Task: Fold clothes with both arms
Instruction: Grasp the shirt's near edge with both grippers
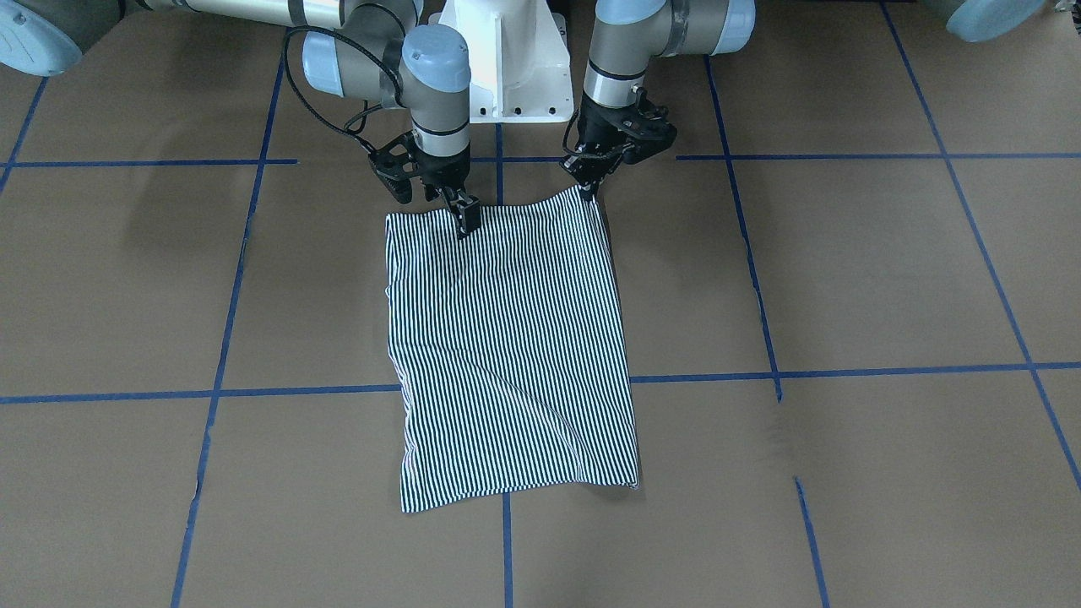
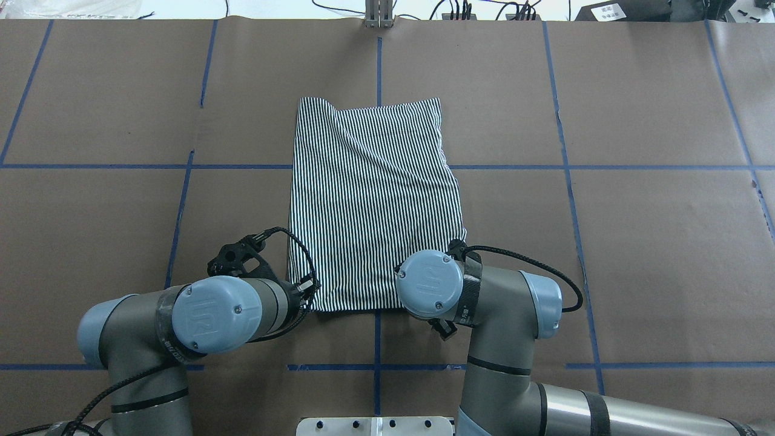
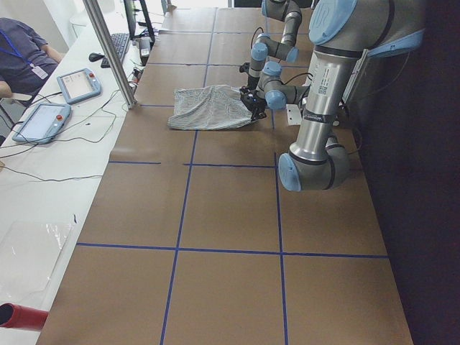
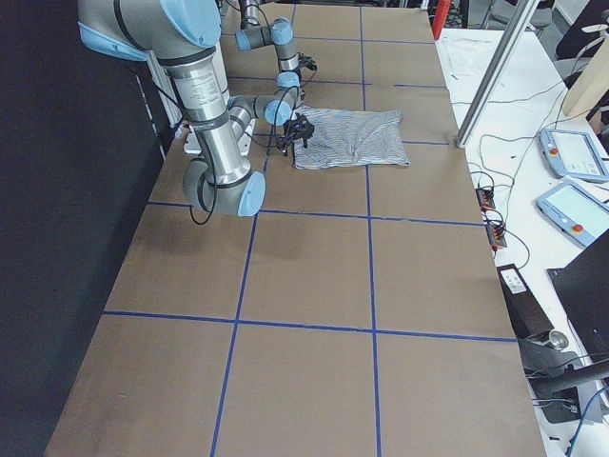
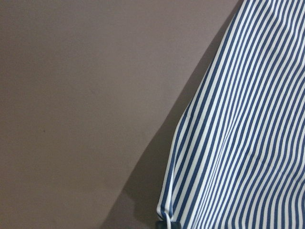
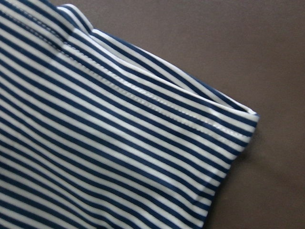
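The striped polo shirt (image 1: 515,355) lies folded into a tall rectangle on the brown table (image 1: 844,279); its collar, placket and logo are hidden. It also shows in the overhead view (image 2: 372,200) and in both side views (image 3: 208,108) (image 4: 352,138). My left gripper (image 1: 589,187) is shut on the shirt's near corner, by the robot base, and holds it slightly raised (image 2: 309,289). My right gripper (image 1: 469,221) is open at the near edge, a little in from the other corner; in the overhead view its wrist hides it. The wrist views show striped cloth (image 5: 238,143) (image 6: 119,143) and bare table.
The white pedestal base (image 1: 515,67) stands just behind the grippers. Blue tape lines (image 1: 844,371) grid the table. A metal post (image 3: 111,50) stands at the far edge. An operator (image 3: 21,54) and teach pendants (image 3: 77,85) are at a side bench.
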